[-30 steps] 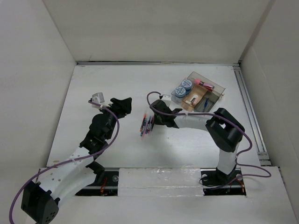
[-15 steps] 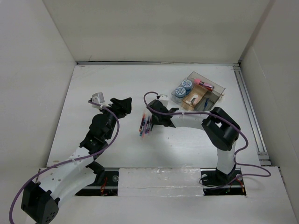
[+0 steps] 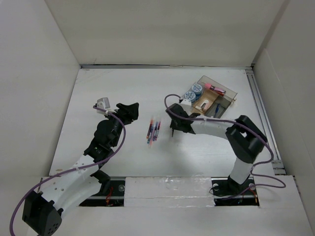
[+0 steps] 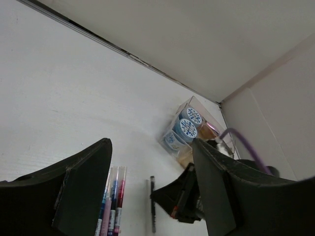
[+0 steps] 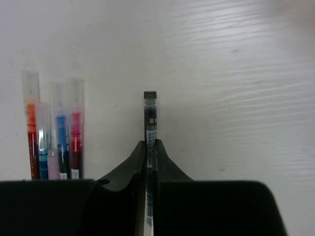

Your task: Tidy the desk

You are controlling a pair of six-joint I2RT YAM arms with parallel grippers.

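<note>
The desk (image 3: 118, 88) is a white tabletop. My right gripper (image 3: 173, 127) is shut on a black pen (image 5: 149, 115), which sticks out beyond its fingertips just above the desk. The right wrist view shows the jaws (image 5: 149, 147) pinched on the pen's barrel. Several coloured pens (image 3: 153, 131) lie side by side just left of it; they also show in the right wrist view (image 5: 53, 142). My left gripper (image 3: 131, 110) is open and empty, left of the pens. In its wrist view the left gripper (image 4: 151, 147) frames the coloured pens (image 4: 111, 204) and the black pen (image 4: 152, 201).
A clear compartmented tray (image 3: 222, 98) stands at the back right with two blue-topped rolls (image 3: 193, 92) and small items in it; it also shows in the left wrist view (image 4: 189, 129). A metal rail (image 3: 261, 118) runs along the right edge. Pale panels wall the desk.
My right gripper has pulled back to the right from the coloured pens, carrying the black pen. The coloured pens stay on the desk. The left arm has not moved.
</note>
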